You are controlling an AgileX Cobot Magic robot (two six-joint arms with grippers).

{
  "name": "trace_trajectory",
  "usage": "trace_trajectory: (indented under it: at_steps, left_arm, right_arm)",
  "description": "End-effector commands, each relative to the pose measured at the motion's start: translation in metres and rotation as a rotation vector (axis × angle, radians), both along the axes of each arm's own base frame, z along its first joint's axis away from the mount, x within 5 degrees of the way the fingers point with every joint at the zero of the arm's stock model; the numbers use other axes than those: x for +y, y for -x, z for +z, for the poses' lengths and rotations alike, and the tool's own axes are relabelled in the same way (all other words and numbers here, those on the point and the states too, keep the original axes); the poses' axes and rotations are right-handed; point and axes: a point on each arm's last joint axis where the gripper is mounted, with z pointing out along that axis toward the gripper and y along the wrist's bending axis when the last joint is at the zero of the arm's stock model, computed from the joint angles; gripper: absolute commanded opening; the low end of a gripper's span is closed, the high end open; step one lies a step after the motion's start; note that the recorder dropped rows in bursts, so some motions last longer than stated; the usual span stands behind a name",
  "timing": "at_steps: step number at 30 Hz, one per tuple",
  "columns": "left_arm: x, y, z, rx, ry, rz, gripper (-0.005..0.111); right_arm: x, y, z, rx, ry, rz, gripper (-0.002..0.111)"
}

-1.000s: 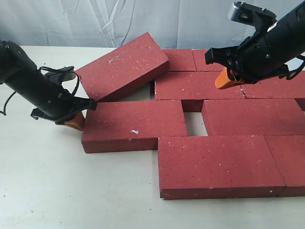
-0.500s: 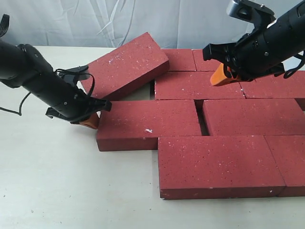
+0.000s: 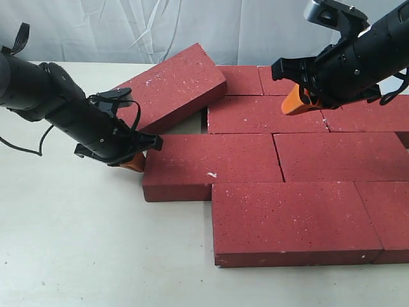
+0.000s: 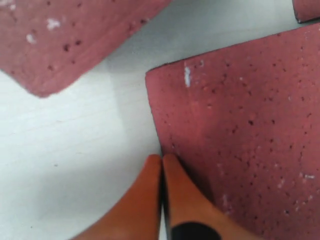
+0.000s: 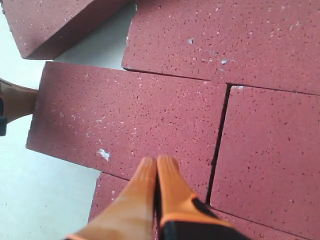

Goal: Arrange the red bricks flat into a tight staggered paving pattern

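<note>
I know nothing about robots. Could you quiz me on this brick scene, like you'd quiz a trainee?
1. How many bricks are not lying flat?
2. True or false: the right gripper is clamped around a brick.
3. The tips of the left gripper touch: A nothing; B the end of the middle-row brick; C the right gripper.
Key: 1. One, the tilted brick at the back left of the exterior view. 2. False: its fingers are shut together, with nothing between them. 3. B.
</note>
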Motion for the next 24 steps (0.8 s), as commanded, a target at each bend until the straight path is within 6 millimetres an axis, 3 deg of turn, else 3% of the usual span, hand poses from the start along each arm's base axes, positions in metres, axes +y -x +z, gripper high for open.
trace_trajectory:
  at_steps: [1, 24]
  left_arm:
    - [-0.005, 0.0, 0.001, -0.004, 0.015, 0.005, 0.0]
    - [-0.011, 0.004, -0.009, 0.026, 0.002, -0.032, 0.0]
  right_arm:
    - [-0.002, 0.001, 0.003, -0.018, -0.001, -0.002, -0.001]
    - [-0.001, 0.001, 0.003, -0.015, -0.015, -0.007, -0.001]
